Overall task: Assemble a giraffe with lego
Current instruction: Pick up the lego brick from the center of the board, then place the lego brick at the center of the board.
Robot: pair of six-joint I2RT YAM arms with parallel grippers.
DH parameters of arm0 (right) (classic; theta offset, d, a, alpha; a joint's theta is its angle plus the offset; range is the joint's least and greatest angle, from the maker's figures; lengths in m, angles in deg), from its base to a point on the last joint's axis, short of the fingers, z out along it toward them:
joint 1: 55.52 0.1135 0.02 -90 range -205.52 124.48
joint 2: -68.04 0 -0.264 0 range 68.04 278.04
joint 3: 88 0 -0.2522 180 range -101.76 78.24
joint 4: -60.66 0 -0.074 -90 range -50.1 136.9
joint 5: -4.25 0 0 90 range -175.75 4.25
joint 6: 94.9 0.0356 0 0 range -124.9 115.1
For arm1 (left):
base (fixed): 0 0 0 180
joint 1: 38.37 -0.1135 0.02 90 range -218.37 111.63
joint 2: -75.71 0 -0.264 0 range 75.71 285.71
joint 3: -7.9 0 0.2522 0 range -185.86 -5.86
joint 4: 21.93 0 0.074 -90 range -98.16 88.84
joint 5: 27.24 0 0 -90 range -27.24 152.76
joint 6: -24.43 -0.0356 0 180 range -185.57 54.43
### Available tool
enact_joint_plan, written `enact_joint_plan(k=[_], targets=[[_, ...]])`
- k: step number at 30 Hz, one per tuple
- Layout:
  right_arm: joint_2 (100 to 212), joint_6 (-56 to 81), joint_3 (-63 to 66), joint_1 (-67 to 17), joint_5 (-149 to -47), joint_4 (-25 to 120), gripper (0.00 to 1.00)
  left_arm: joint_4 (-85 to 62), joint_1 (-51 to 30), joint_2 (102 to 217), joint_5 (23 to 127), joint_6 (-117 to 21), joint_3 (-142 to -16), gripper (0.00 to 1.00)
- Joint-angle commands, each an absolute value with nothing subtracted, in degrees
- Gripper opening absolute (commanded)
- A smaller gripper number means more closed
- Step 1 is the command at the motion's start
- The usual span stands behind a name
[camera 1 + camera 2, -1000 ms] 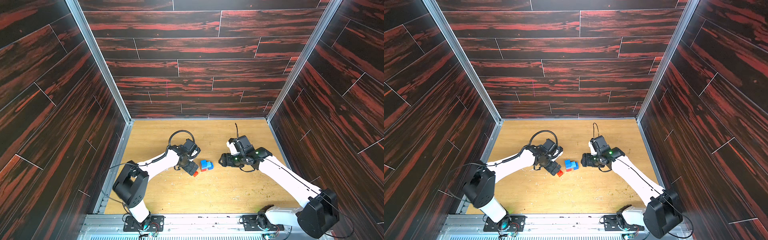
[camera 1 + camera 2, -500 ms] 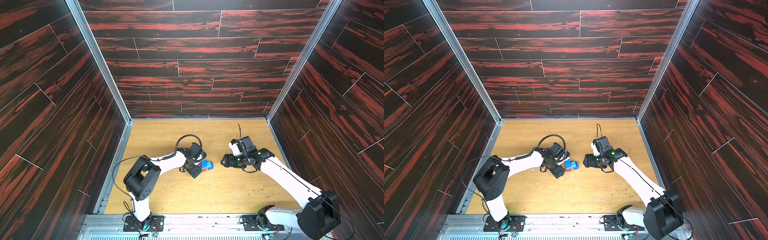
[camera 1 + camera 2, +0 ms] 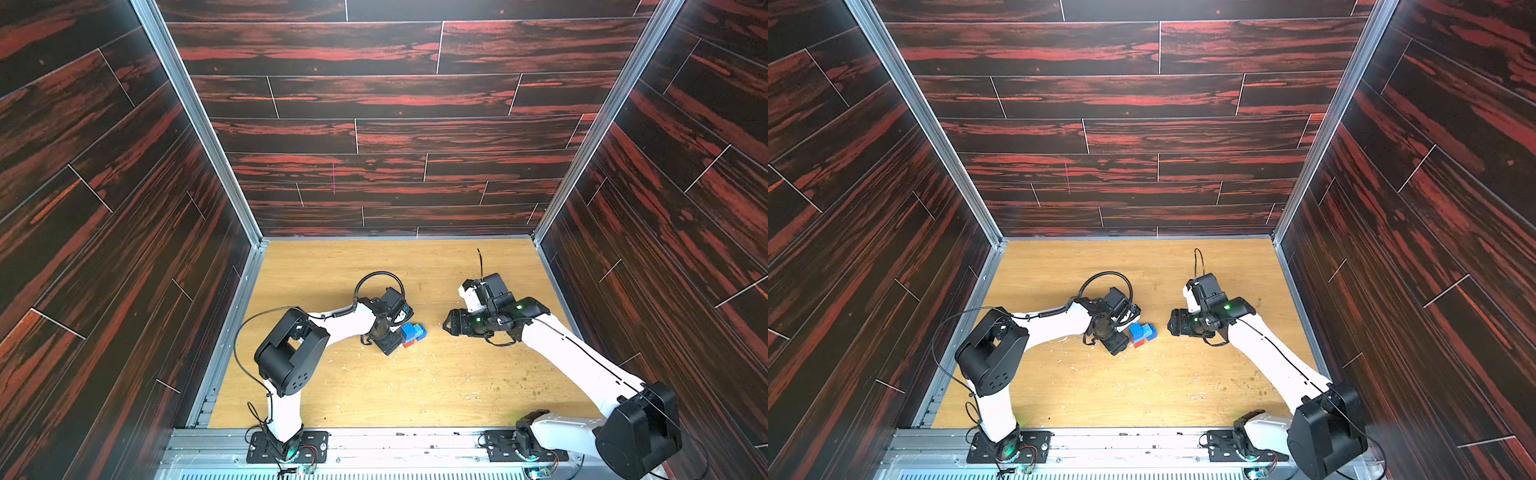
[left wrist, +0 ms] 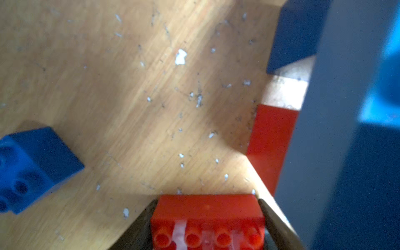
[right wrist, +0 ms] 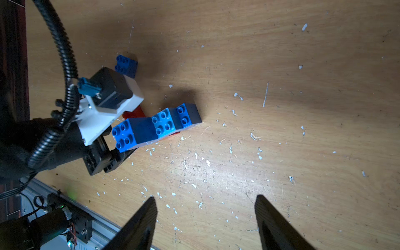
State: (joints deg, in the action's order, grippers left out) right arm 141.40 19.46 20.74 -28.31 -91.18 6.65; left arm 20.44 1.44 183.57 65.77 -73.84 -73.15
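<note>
The part-built giraffe (image 3: 413,332) (image 3: 1142,332) stands mid-table. In the right wrist view the giraffe (image 5: 160,124) shows a light blue body with dark blue bricks on it. My left gripper (image 4: 207,201) is shut on a red-orange long lego brick (image 4: 207,218), low over the table, right beside the giraffe's red leg (image 4: 270,140) and blue leg (image 4: 296,39). In both top views the left gripper (image 3: 395,338) (image 3: 1121,338) touches the figure's left side. My right gripper (image 5: 205,216) (image 3: 449,326) stands open and empty, a short way right of the figure.
One loose dark blue brick (image 5: 126,63) (image 4: 32,168) lies just behind the left gripper. The wooden table (image 3: 415,386) is scuffed and flecked with white chips. Dark panel walls close in the left, right and back sides.
The left arm has reached right up to the figure and its jaws have closed on the red-orange long brick. The right gripper has barely moved.
</note>
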Motion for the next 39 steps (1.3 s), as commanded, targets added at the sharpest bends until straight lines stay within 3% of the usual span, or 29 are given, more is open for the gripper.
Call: enact_joint_plan(k=[1,10,21,28,34,39], targets=[[140.4,18.7,21.1,-28.6,-92.0,5.4,0.73,20.6,1.1,181.7,64.1,-72.0,-71.7,0.65],[140.4,19.0,20.8,-28.6,-91.5,4.3,0.73,26.9,0.2,178.0,59.5,-58.2,-69.8,0.56],[143.8,19.4,24.8,-25.3,-91.5,8.3,0.73,31.1,0.3,169.5,57.4,-30.1,-66.6,0.55],[148.7,22.2,26.5,-15.9,-81.0,11.5,0.75,29.8,0.3,172.4,56.6,-26.4,-65.9,0.55],[151.1,24.4,29.2,-11.8,-79.2,18.6,0.77,27.6,0.2,174.0,57.0,-25.7,-65.2,0.55],[152.9,25.0,30.5,-11.1,-77.0,22.3,0.78,25.9,0.2,175.4,57.5,-25.4,-64.4,0.65]])
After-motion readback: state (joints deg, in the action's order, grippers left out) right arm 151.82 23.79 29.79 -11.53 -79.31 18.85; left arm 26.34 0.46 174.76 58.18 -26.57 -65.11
